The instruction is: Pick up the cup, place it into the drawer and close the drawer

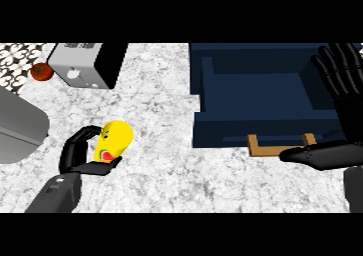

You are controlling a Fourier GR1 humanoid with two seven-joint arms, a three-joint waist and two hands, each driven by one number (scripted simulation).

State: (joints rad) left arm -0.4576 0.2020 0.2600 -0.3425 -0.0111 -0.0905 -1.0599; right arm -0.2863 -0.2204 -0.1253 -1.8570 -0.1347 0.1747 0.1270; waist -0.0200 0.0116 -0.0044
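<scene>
A yellow cup (116,137) with a red and green mark near its lower end lies tilted in my left hand (84,157), whose fingers and thumb curl round it above the marbled counter (162,170). The dark blue drawer (213,100) stands pulled out at the upper right, its inside showing no contents, with a wooden handle (281,146) on its front. My right hand (346,90) is held up at the right edge over the drawer's right side, fingers straight, thumb pointing left beside the handle.
A grey and black toaster-like appliance (84,65) stands at the back left, with a red tomato (41,71) beside it. A grey rounded object (14,127) fills the left edge.
</scene>
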